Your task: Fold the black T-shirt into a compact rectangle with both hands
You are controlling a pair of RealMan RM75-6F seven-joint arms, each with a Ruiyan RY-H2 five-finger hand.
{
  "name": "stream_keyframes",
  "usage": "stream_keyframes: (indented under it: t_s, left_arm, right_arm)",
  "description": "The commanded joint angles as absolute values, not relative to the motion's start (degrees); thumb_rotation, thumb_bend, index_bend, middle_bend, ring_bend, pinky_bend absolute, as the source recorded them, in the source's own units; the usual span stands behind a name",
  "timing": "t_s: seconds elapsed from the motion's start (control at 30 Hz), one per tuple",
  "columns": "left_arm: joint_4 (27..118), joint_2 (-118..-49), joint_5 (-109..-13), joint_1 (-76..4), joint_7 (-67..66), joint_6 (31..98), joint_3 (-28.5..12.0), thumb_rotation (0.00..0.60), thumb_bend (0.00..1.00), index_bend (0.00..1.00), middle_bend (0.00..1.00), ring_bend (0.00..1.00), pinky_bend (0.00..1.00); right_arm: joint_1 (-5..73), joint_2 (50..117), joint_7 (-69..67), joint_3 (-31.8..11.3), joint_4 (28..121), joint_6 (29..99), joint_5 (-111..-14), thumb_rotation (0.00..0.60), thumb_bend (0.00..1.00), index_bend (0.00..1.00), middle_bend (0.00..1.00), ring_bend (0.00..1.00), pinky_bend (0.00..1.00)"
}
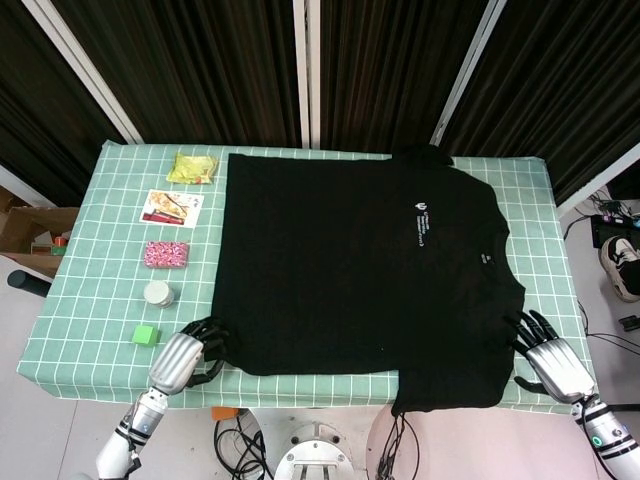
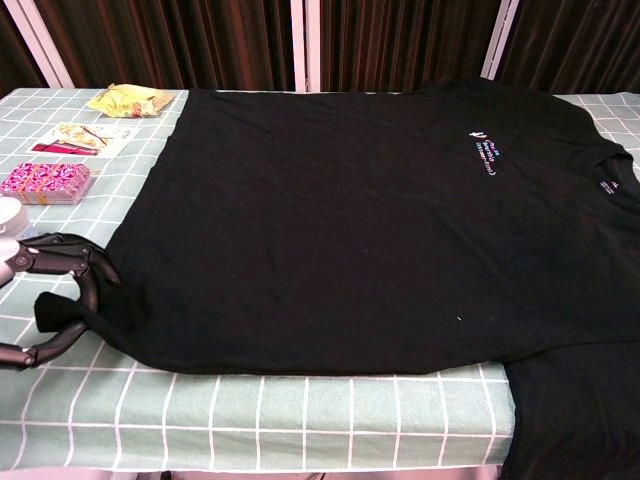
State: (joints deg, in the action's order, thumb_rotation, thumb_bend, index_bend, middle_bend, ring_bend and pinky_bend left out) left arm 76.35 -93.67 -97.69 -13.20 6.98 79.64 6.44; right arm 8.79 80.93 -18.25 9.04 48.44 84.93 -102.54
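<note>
The black T-shirt (image 1: 360, 270) lies spread flat on the green checked table (image 1: 100, 300), with a small white logo near its collar end at the right. Its near right part hangs over the table's front edge. My left hand (image 1: 180, 358) is at the shirt's near left corner. In the chest view the left hand (image 2: 55, 290) pinches that corner between its fingers (image 2: 70, 255) and thumb, and a tip of cloth pokes out. My right hand (image 1: 553, 360) lies palm down beside the shirt's right edge, fingers spread, holding nothing; the chest view does not show it.
Along the table's left side lie a yellow-green packet (image 1: 192, 167), a picture card (image 1: 172, 208), a pink packet (image 1: 165, 254), a white jar (image 1: 158, 293) and a green cube (image 1: 146, 335). A cardboard box (image 1: 30, 235) stands on the floor to the left.
</note>
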Motion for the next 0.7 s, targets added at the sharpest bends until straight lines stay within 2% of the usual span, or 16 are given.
stream_keyframes:
  t_s: [0.03,0.2,0.3,0.37,0.43,0.53,0.7]
  left_arm:
    - [76.3,-93.9,-97.4,-13.2,7.4,79.6,6.2,0.6,0.54,0.63,0.33,0.2,0.28]
    - [76.0,-94.3,-97.0,-13.2,7.9,79.7,6.0,0.6,0.54,0.63,0.33,0.2,0.28]
    - [75.9,-94.3,-96.7,-13.2,8.2,79.6,6.0,0.6,0.54,0.63,0.33,0.2,0.28]
    - [75.8,-94.4,-96.6,-13.1,8.9,79.7,6.1,0.6,0.54,0.63,0.33,0.2,0.28]
    - [75.7,-94.7,-96.8,-12.8,10.7,80.8,5.9,0.6,0.54,0.64,0.35,0.21,0.28]
    - [75.3,-94.9,-96.8,-12.3,13.0,82.1,5.8,0.6,0.55,0.65,0.38,0.22,0.28]
    - [77.0,-93.1,-97.1,-11.6,14.6,84.1,5.9,0.6,0.55,0.66,0.38,0.22,0.28]
  right_arm:
    - [9.3,82.8,-19.4,8.6,45.6,85.1,-102.3,0.6,0.08,0.44,0.12,0.0,0.07]
    - [10.6,85.7,-20.6,8.5,41.7,84.7,-102.8,0.6,0.13,0.44,0.12,0.0,0.06]
    - [11.1,87.5,-21.5,9.2,40.0,84.7,-103.7,0.6,0.22,0.45,0.13,0.0,0.06]
    - [11.0,88.6,-21.7,9.6,38.7,85.6,-104.1,0.6,0.34,0.52,0.15,0.0,0.06]
    - [10.6,89.3,-22.4,9.6,37.6,86.9,-104.2,0.6,0.46,0.64,0.19,0.01,0.06]
    - [9.6,90.0,-24.5,9.3,36.9,89.4,-103.8,0.6,0.5,0.73,0.23,0.01,0.06]
    - [8.2,88.5,-25.5,8.6,38.7,95.0,-103.6,0.6,0.51,0.77,0.23,0.01,0.06]
